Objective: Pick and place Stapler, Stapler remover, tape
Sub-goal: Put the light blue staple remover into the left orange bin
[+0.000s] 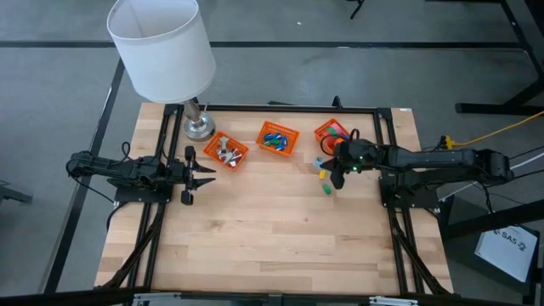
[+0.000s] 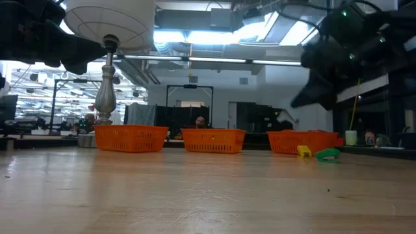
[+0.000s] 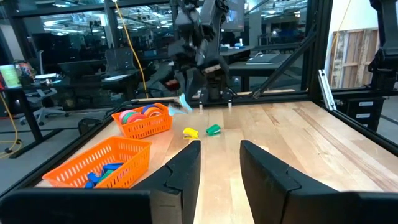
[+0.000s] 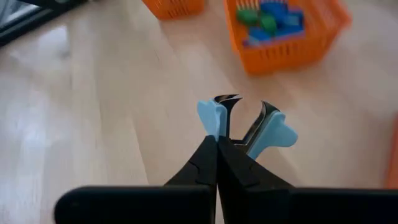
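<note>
My right gripper hangs above the table's right half, near the far right basket, and is shut on a light blue staple remover with metal claws. The remover also shows in the left wrist view. Below the gripper a small yellow piece and a small green piece lie on the wood. Rolls of tape lie in the far right orange basket. My left gripper waits open at the table's left, pointing level, with nothing between its fingers. My right gripper pinches the staple remover between its two fingertips at the end opposite the claws. The blue wings and metal claws stick out beyond the fingers. The fingers slant down from the table's right. The remover is lifted clear of the table.
Two more orange baskets stand along the far edge: the middle one holds blue and green pieces, the left one holds metal pieces. A lamp with a white shade stands at the far left. The near half of the table is bare wood.
</note>
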